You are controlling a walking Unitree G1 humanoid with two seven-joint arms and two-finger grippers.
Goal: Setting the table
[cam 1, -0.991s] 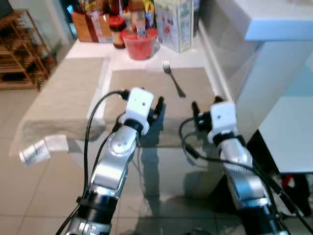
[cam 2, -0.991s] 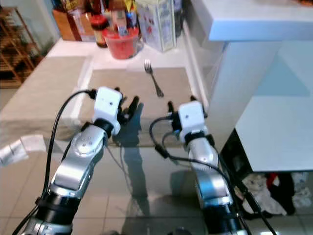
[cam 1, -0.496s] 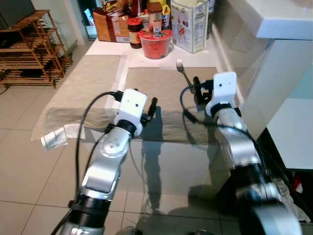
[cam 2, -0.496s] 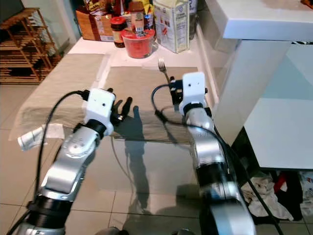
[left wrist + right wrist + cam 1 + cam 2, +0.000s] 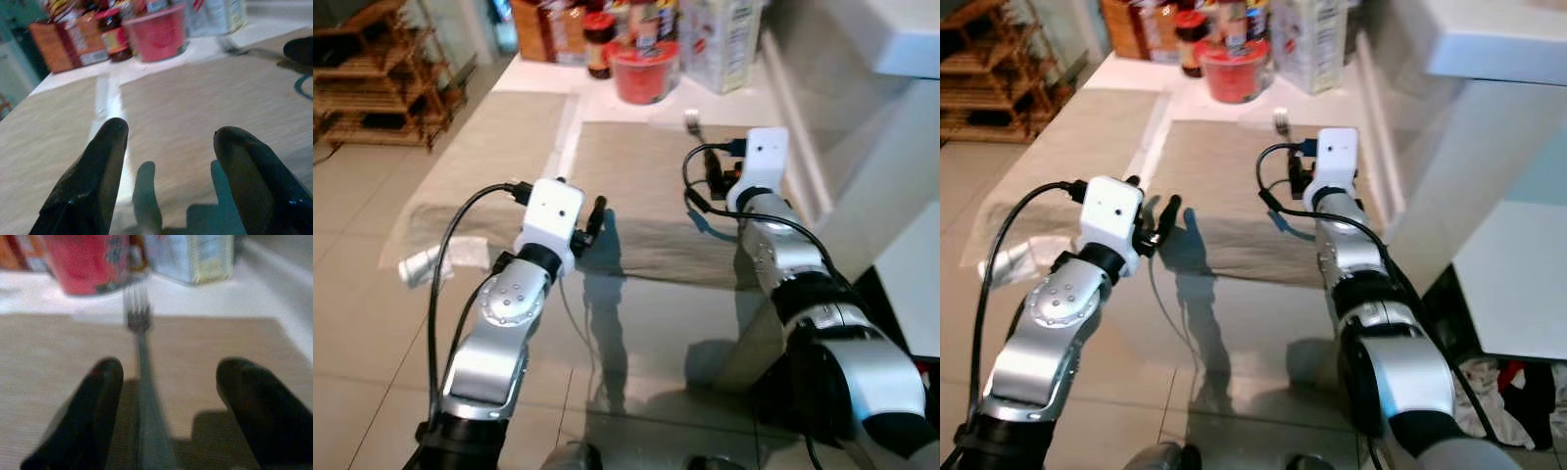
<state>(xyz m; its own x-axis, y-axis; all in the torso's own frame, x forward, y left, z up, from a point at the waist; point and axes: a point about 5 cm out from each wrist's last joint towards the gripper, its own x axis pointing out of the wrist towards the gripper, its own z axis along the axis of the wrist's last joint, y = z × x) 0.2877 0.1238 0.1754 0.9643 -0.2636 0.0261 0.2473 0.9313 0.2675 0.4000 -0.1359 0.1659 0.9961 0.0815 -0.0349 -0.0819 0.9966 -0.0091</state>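
Over the last second the right arm has stretched forward across the placemat, carrying the right tool from the mat's near edge up over the fork; the left arm has hardly shifted.

The fork lies flat on the beige placemat, straight ahead of the right tool and between its two spread fingers, nearer one finger than the other. Its long axis runs along the tool's own reach: handle toward the tool, tines pointing away, ending near the mat's far edge. It is slim, dull grey metal, so a low pinch across the handle looks like the coming move; the right arm is plainly the nearer.

The mat is a woven, matte cloth. Beyond the tines, on the white table, stand a red plastic tub and a pale carton.

The left tool hovers spread and empty over the mat's near part, well apart from the fork.
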